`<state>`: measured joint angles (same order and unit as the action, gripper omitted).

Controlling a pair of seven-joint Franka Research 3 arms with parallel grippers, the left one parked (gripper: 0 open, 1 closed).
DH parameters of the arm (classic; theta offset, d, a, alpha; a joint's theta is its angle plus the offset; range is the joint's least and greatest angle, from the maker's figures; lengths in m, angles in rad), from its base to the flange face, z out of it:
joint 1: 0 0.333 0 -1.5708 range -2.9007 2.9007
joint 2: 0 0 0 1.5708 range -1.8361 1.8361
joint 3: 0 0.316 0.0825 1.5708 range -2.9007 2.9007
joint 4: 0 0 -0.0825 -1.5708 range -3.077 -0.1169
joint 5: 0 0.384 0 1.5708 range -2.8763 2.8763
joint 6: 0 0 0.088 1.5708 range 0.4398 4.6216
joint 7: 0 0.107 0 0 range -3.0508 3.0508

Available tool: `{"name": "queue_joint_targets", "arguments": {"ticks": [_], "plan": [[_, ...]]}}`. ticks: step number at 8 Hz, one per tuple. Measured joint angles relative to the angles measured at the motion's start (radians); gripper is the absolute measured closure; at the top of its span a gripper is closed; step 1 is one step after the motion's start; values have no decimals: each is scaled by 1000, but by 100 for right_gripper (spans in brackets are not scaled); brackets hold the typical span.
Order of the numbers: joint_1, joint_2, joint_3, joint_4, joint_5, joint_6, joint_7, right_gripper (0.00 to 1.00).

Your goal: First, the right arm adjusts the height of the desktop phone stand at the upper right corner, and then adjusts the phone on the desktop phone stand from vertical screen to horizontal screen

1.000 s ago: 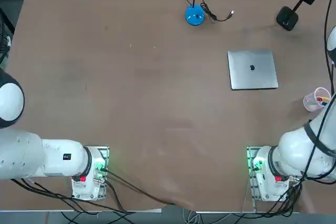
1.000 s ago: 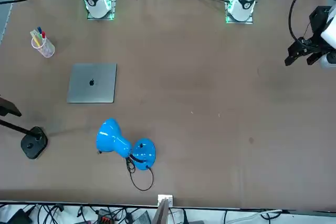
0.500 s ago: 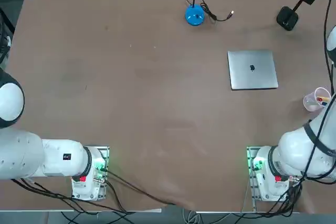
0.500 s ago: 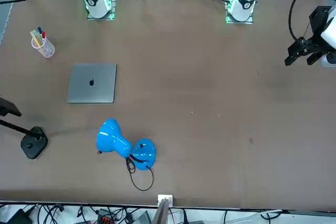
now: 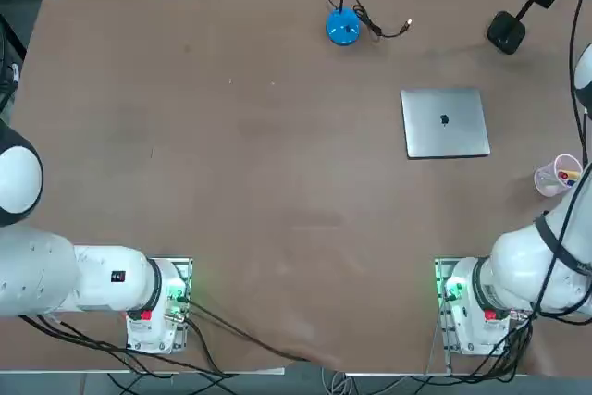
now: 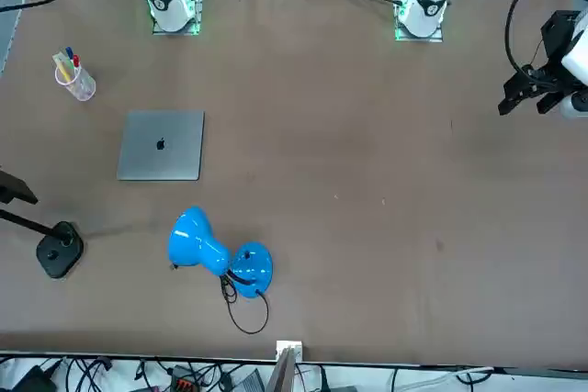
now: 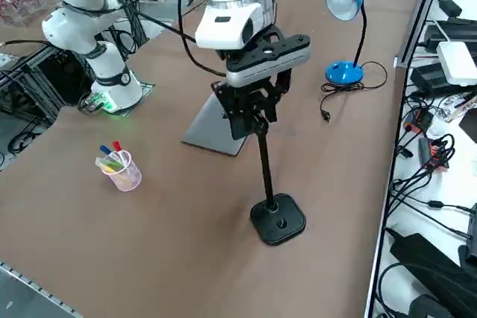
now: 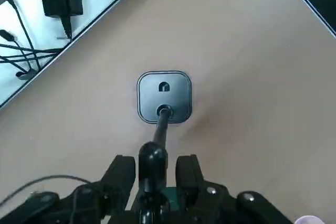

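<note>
Four views to call, and from overhead the desktop phone stand (image 5: 507, 32) sits at the far right corner of the brown surface (image 5: 240, 154), its black base planted and the pole slanting up out of the picture edge; a grey laptop (image 5: 445, 123) lies closed nearer the robot, a blue lamp (image 5: 343, 27) stands to the left along the far edge, and a clear cup of pens (image 5: 558, 176) waits by the right edge, while the right arm (image 5: 532, 270) shows only its base and shoulder. Across the surface in the front view, the stand's base (image 6: 60, 248) rests near the picture's left edge, just left of the blue lamp (image 6: 220, 259), with the pole running off the frame. Over to the right side view: the hand (image 7: 257, 113) hangs pointing down right over the stand (image 7: 277, 219), its fingers straddling the top of the pole (image 7: 264, 165), and a dark slab-like shape sits between and behind them, though I cannot tell whether that is the phone. At the wrist view the hand (image 8: 153, 171) looks straight down the pole (image 8: 161, 125) to the rounded-square base (image 8: 164, 96); the fingers (image 8: 122, 174) stand narrow, close on either side of the pole's knobbed upper joint, and whether they truly touch it I cannot tell.
</note>
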<state>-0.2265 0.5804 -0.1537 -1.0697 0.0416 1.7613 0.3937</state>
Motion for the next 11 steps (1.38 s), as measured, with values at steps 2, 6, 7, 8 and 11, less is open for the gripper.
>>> {"name": "queue_joint_targets", "arguments": {"ticks": [2,6,7,8,11], "plan": [[0,3,0,0,0,1,30,65],[1,4,0,1,1,5,51,71],[1,5,0,2,1,5,54,71],[1,5,0,2,1,5,57,71],[1,16,1,9,1,7,64,71]]}}
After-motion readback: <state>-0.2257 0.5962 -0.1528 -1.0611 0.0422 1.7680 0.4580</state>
